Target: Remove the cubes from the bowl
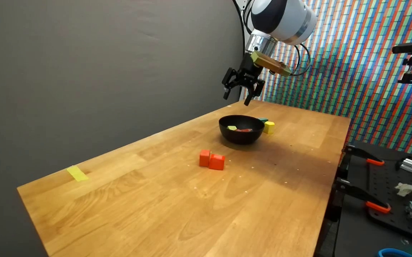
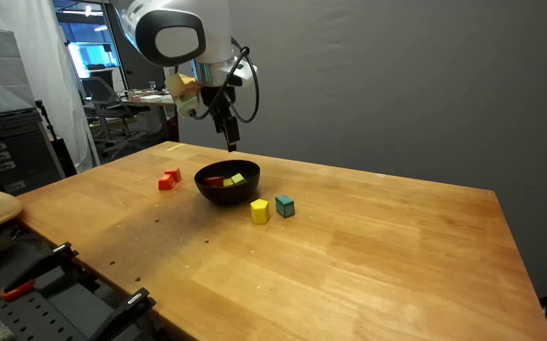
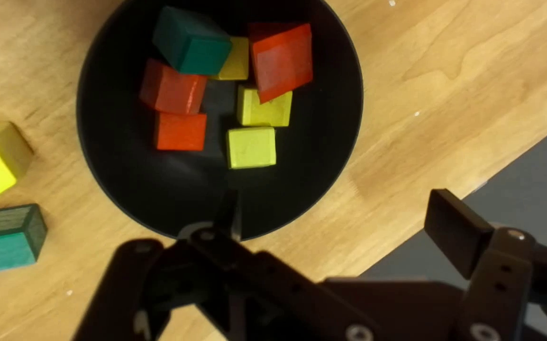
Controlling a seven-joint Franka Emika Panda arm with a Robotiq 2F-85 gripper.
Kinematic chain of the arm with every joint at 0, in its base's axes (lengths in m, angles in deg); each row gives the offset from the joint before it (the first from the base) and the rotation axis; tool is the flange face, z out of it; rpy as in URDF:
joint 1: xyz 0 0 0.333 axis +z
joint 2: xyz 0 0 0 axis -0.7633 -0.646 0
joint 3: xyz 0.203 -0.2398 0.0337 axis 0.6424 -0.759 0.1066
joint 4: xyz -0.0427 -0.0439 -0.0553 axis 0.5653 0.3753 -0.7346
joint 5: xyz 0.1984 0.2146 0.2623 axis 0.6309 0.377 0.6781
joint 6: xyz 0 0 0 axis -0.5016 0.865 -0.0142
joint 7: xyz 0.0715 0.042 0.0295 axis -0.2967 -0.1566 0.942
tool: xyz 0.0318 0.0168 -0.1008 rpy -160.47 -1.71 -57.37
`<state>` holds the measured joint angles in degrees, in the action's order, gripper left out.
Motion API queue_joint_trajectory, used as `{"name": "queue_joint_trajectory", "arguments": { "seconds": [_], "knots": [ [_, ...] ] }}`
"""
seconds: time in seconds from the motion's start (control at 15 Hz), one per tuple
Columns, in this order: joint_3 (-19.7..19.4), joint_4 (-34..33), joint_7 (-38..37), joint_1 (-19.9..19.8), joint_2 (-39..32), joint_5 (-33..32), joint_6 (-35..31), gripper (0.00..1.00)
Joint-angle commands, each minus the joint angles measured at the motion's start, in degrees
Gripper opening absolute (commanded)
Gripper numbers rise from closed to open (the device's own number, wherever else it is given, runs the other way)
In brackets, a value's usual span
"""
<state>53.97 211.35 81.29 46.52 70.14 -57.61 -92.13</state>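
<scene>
- I'd go first for the pale yellow-green cube: in the wrist view it sits in the black bowl at about 5 o'clock from the middle, flat-topped, with bare bowl on its 6 o'clock side; it looks the least hemmed in.
- Toward 3 o'clock the yellow cube is partly covered by the large red block, tilted at 2 o'clock; I'd lift that red one before the yellow.
- The orange-red cube at 8 o'clock seems to touch the red block near 10. The teal block at 11 overlaps both that one and the mustard block near 12, so I judge teal comes off first there.
- I'd come straight down, square to two flat sides, and keep off the rim, since the bowl could skid.
- My jaws stand wide with nothing between them, raised clear of the bowl and, in the wrist view, offset toward 5 o'clock; I'd shift toward 11 before lowering.
- On the bench, in an exterior view, a pair of red blocks lies at 7 to 8 o'clock from the bowl. The yellow pentagonal prism and second teal block stand at about 4 o'clock, in an exterior view; I'd set nothing down against them.
</scene>
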Motion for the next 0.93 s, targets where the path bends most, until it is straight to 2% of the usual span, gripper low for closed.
{"name": "queue_joint_trajectory", "arguments": {
  "seconds": [0.0, 0.2, 0.67, 0.8, 0.87],
  "knots": [
    [1.4, 0.0, 6.2, -0.4, -3.0, 0.8, -6.3, 1.00],
    [0.8, -0.5, 8.5, -0.4, -5.6, -1.4, -7.7, 1.00],
    [0.2, -1.4, 5.9, -0.8, -10.6, -6.7, -8.5, 0.97],
    [0.2, -1.9, 5.5, -0.9, -11.6, -7.1, -8.6, 0.93],
    [0.3, -2.2, 5.3, -1.0, -12.1, -7.2, -8.8, 0.87]
  ]
}}
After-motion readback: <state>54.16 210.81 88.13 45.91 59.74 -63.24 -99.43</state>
